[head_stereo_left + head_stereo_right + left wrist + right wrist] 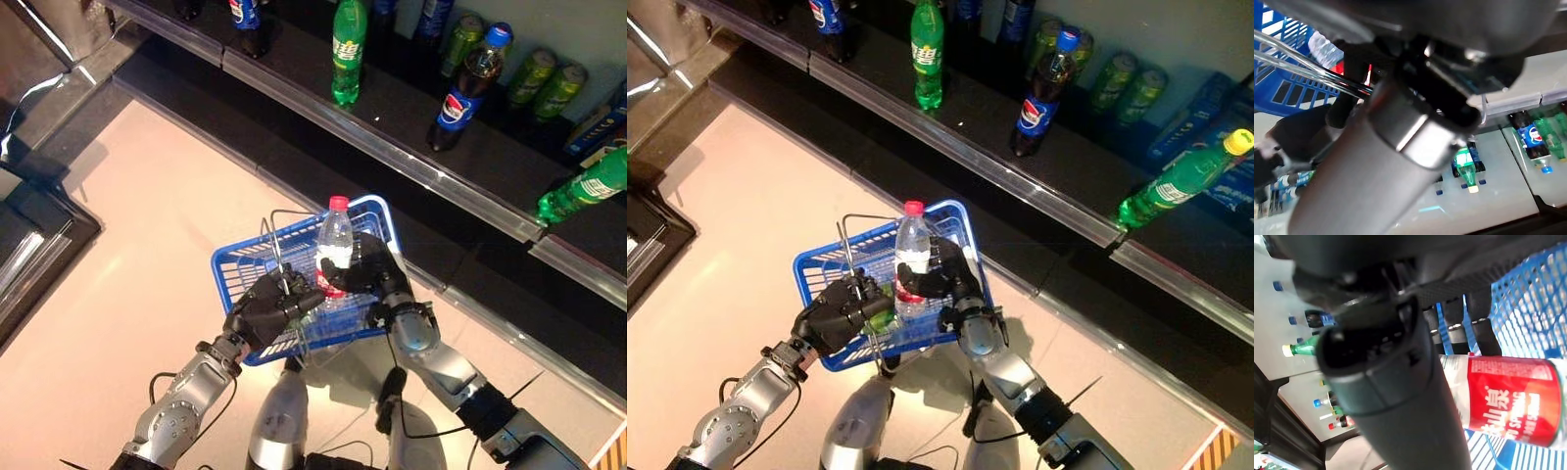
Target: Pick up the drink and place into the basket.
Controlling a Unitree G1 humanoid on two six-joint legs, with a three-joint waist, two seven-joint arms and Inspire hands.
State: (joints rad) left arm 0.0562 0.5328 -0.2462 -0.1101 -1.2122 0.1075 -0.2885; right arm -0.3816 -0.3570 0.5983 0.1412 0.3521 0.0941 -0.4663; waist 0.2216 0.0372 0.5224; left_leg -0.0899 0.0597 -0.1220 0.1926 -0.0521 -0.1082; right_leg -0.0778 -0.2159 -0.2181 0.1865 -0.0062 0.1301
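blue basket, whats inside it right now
Over the blue basket the right robot hand holds a clear water bottle with a red cap, upright. Something green shows beside it. The left robot hand grips the wire handle. The basket floor is mostly empty.

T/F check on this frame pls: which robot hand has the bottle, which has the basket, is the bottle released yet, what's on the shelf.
1. The right robot hand grips the clear water bottle. True.
2. The bottle has a blue cap. False: its cap is red, and so is its label.
3. The left robot hand holds the wire handle of the blue basket. True.
4. The bottle lies released on the basket floor. False: it stands upright over the basket, with the fingers curled round it.
5. A green bottle stands on the shelf. True.
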